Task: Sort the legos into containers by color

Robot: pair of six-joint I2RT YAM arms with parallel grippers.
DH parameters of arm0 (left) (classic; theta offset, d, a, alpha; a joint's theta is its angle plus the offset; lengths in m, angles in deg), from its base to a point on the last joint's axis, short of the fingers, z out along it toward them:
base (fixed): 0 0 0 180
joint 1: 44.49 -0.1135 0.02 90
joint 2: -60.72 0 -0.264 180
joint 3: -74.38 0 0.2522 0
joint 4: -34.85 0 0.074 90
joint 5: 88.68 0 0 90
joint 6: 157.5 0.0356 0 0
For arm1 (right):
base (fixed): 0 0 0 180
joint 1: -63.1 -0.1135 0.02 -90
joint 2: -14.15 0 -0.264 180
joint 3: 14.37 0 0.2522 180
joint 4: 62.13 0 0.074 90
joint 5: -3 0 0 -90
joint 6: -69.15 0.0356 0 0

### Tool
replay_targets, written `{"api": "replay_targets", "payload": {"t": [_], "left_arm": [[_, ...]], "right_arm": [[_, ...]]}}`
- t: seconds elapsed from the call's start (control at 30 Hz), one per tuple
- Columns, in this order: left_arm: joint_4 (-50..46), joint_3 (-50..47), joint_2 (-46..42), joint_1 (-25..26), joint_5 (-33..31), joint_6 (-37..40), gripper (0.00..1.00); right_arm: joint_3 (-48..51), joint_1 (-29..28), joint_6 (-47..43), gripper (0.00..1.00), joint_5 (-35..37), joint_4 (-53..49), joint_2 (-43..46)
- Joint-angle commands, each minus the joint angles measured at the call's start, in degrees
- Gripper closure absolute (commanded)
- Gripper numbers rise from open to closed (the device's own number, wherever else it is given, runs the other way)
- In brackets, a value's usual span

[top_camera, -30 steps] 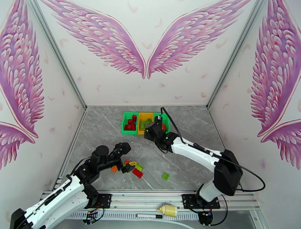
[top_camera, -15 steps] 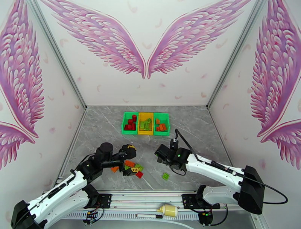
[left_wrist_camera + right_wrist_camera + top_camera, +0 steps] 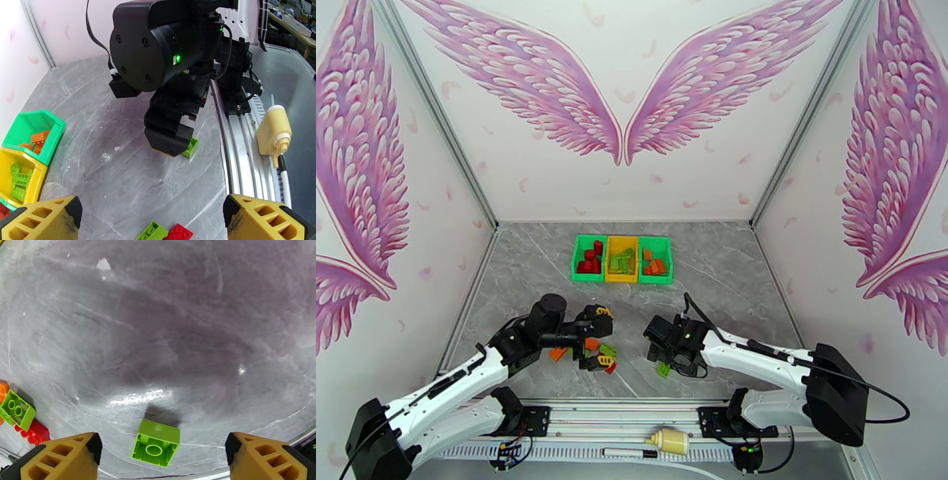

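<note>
The lime brick (image 3: 155, 442) lay alone on the grey table (image 3: 205, 327), squarely between the 2 fingers (image 3: 59, 457) of the right gripper (image 3: 162, 449) and roughly centred in the gap. Bare table showed between it and each finger, so neither pad touched it. Those jaws stood wide, far wider than the brick, and held nothing.

The brick looked close to square, so it offered no real long axis. Its sides sat slightly askew to the line from finger to finger. Its hollow underside, with 1 round tube, faced the wrist camera, which suggested it was lying upside down rather than studs up.

From the left wrist view the brick poked out just beside the right gripper's lower finger, with the tips hanging close above the table. The coming move therefore looked like a short drop and a squeeze, with almost no sideways correction. A small twist of the wrist would have squared the pads to the brick's faces.

The left gripper (image 3: 153, 209) also had its jaws spread wide and empty. It hung over the pile (image 3: 598, 357) of red, orange and lime bricks, and the lone brick lay well beyond its tips, so the right arm was plainly the nearer.

The yellow bin (image 3: 622, 259), already holding lime bricks, stood well apart from the right jaws on the table's far side, between 2 green bins.
</note>
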Motion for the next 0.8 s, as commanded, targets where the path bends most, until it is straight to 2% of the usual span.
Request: {"api": "replay_targets", "payload": {"t": [0.0,0.43,0.77], "left_arm": [[-1.5,2.2,0.2,0.3,1.6,1.0,0.01],[-0.3,1.3,-0.3,0.6,0.7,0.6,0.01],[2.9,0.3,-0.4,1.0,0.5,-1.7,0.01]], "right_arm": [[2.0,-0.5,1.6,0.2,-4.5,3.8,-0.9],[2.0,-0.5,1.3,0.51,-6.3,5.0,-5.4],[1.4,-0.5,0.8,0.65,-5.8,4.4,-5.5]]}}
